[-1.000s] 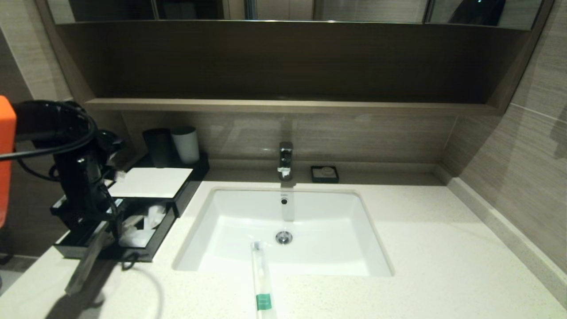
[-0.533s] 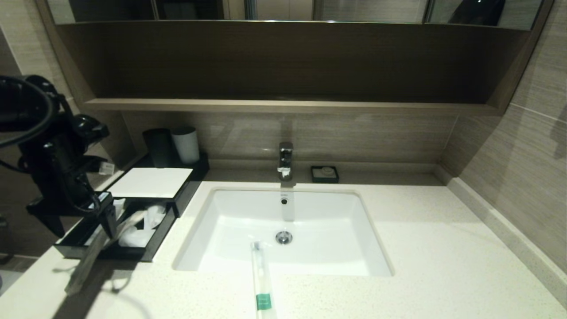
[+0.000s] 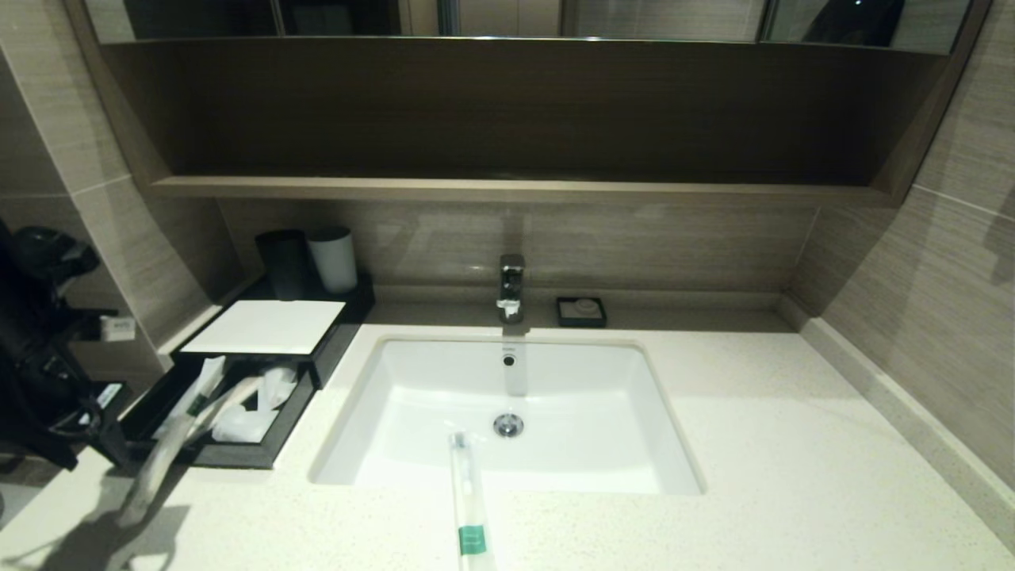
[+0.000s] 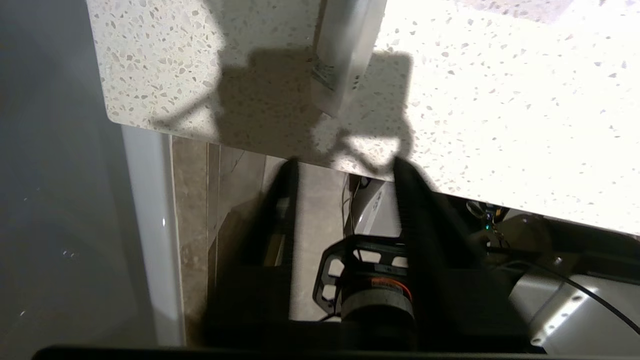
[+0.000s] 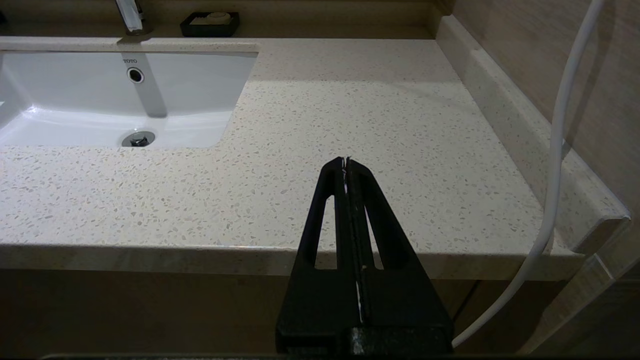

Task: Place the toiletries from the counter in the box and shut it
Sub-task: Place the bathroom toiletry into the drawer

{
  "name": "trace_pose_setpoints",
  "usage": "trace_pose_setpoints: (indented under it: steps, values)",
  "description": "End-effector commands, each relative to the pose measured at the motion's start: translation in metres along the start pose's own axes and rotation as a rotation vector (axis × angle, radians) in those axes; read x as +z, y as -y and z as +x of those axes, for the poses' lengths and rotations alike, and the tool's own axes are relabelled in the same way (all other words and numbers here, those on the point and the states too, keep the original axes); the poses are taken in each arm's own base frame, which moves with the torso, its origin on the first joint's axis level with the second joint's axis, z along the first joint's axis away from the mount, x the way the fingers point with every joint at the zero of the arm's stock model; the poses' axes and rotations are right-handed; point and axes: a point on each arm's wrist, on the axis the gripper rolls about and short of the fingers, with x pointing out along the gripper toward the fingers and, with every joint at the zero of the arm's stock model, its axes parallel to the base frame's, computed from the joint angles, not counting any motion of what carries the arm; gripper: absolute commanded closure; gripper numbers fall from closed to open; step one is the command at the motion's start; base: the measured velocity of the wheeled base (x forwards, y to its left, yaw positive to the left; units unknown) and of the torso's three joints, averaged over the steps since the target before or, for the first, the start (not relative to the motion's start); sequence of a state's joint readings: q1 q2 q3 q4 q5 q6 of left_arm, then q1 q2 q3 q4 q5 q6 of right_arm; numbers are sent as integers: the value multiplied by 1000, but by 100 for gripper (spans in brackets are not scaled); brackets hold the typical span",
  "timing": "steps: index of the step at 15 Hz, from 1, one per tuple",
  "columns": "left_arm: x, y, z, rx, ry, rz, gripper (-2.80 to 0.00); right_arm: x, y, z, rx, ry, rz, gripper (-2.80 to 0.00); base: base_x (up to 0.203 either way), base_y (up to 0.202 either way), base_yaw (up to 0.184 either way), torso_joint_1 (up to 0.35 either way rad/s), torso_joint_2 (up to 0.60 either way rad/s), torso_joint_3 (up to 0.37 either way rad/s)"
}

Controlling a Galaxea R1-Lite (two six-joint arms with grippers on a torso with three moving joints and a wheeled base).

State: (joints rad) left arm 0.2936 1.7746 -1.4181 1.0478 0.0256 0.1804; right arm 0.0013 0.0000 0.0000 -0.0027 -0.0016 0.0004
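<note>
Pale cream speckled stone tabletop (image 3: 793,444) with white rectangular undermount sink (image 3: 507,412) as landmark. Low flat black rectangular box with white top panel (image 3: 266,327) sat just left of the sink, its shallow drawer (image 3: 230,412) pulled out toward the front edge. In the drawer lay crumpled white wrapped items and one slim translucent-wrapped stick (image 3: 190,392). A second long wrapped stick (image 3: 162,460) leaned over the drawer's front-left rim, its far end down on the tabletop. Third wrapped stick with green label band (image 3: 469,500) lay in front of the sink, one end reaching over the basin rim.

Left gripper (image 4: 345,167) was off the tabletop's left front corner, well left of the sink; fingers (image 4: 407,200) apart, holding nothing, the end of a wrapped stick on the stone just beyond them. Right gripper (image 5: 346,161) was parked over the front edge, right of the sink, fingers pressed together, empty.
</note>
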Motion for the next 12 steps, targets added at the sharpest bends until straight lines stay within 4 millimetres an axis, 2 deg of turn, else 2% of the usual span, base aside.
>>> trace_pose_setpoints:
  steps: [1, 4, 8, 10, 12]
  values:
    - [-26, -15, 7, -2, 45, -38, 0, 0, 0, 0, 0, -1, 0, 0, 0, 0, 0, 0, 0, 0]
    - [-43, -27, 28, -56, 52, -32, 0, 0, 0, 0, 0, -1, 0, 0, 0, 0, 0, 0, 0, 0]
    - [-57, -26, 58, -76, 103, -11, 0, 0, 0, 0, 0, 0, 0, 0, 0, 0, 0, 0, 0, 0]
    - [-57, -28, 62, -63, 177, -10, 0, 0, 0, 0, 0, -1, 0, 0, 0, 0, 0, 0, 0, 0]
    - [-56, -28, 64, -74, 179, -3, 0, 0, 0, 0, 0, -1, 0, 0, 0, 0, 0, 0, 0, 0]
